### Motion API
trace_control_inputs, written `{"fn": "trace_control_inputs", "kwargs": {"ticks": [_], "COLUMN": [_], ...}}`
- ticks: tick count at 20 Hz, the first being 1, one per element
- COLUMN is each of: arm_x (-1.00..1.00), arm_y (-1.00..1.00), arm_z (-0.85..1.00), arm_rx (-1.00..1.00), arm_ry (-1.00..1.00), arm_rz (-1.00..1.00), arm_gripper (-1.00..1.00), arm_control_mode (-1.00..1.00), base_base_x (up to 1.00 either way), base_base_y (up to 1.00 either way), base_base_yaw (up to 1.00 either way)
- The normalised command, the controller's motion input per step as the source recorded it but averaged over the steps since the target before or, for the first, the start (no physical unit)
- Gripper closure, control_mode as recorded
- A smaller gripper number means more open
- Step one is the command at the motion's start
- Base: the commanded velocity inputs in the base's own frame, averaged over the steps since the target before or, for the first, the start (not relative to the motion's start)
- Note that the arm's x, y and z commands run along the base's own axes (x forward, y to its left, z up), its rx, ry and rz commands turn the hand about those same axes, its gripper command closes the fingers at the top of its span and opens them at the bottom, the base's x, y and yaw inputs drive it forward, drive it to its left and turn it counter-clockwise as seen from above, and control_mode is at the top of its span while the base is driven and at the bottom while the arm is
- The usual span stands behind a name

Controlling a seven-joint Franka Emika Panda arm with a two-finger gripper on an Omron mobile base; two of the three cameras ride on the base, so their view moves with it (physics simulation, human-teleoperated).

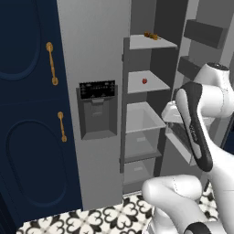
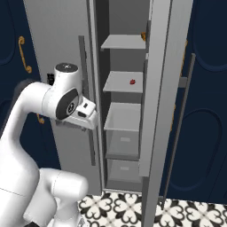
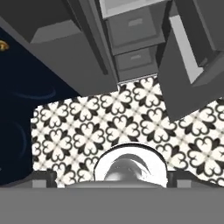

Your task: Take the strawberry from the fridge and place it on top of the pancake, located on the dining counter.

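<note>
Floor (image 1: pixel 114 217): white tile with a black floral pattern, running up to the foot of the fridge (image 1: pixel 93 55); navy cabinet (image 1: pixel 27 114) with gold handles (image 1: pixel 51 63) standing just left of it, more navy panelling to the right in the right base view.

Fridge: tall, grey, side-by-side; left door shut, bearing a dark dispenser panel (image 1: pixel 97 109); right door (image 2: pixel 157 102) swung open, its grey bins (image 1: pixel 203 33) showing in the left base view.

Interior: grey shelves stacked one above another, two closed drawers (image 2: pixel 122 144) below them; top shelf carries a brown-orange skewer-like food (image 1: pixel 151 35) near its right edge; second shelf (image 1: pixel 146 83) holds the strawberry (image 1: pixel 144 81), a tiny red fruit sitting alone toward the middle of the shelf, also seen in the right base view (image 2: pixel 132 81).

Arm: white with dark joints, elbow raised in front of the open compartment, forearm bent back down; hand at about the height of the third shelf, outside the fridge, well apart from the strawberry; hand camera looks down at the tiles and the lower drawers.

Gripper (image 2: pixel 88 116): jaws spread wide, nothing between them.
</note>
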Motion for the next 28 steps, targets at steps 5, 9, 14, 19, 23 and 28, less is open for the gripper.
{"fn": "trace_control_inputs", "kwargs": {"ticks": [5, 9, 14, 19, 23, 28], "arm_x": [-0.43, 0.07, 0.0, 0.0, 0.0, 0.0], "arm_y": [0.16, 0.01, 0.02, 0.0, 0.0, 0.0], "arm_z": [0.0, -0.02, -0.26, -0.23, 0.0, 0.0], "arm_rx": [-0.04, -0.14, -0.19, -0.02, 0.0, 0.0], "arm_ry": [-0.19, -0.1, 0.0, 0.05, 0.0, 0.0], "arm_rz": [-0.08, 0.0, 0.0, 0.02, 0.0, 0.0], "arm_gripper": [-1.0, -1.0, -1.0, -1.0, -1.0, -1.0], "arm_control_mode": [-1.0, -1.0, -1.0, -1.0, -1.0, 1.0], "base_base_x": [0.0, 0.0, 0.0, 0.0, 0.0, 0.0], "base_base_y": [0.0, 0.0, 0.0, 0.0, 0.0, 0.0], "base_base_yaw": [0.0, 0.0, 0.0, 0.0, 0.0, 0.0]}}
